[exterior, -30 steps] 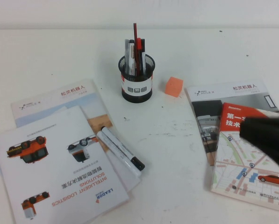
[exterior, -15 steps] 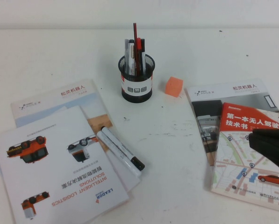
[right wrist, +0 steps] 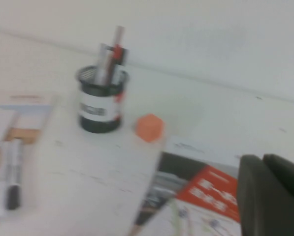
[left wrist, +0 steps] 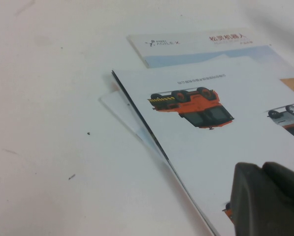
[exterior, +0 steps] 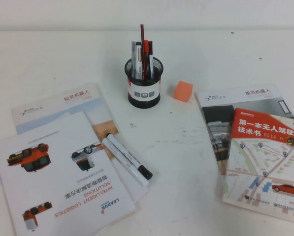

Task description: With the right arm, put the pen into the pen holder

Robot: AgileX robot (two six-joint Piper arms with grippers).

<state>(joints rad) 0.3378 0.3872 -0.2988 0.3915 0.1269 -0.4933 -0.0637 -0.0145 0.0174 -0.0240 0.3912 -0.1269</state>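
Right gripper (right wrist: 271,196) out of the high view, left gripper (left wrist: 267,199) likewise, jaws clenched on both

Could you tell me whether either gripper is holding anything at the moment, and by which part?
Neither shows a hold. The left gripper sits out of the high view, the right gripper likewise; nothing shows between the fingers, and both are closed.

Left end effector (left wrist: 267,199) dark grey, rounded, matte; right end effector (right wrist: 271,194) alike
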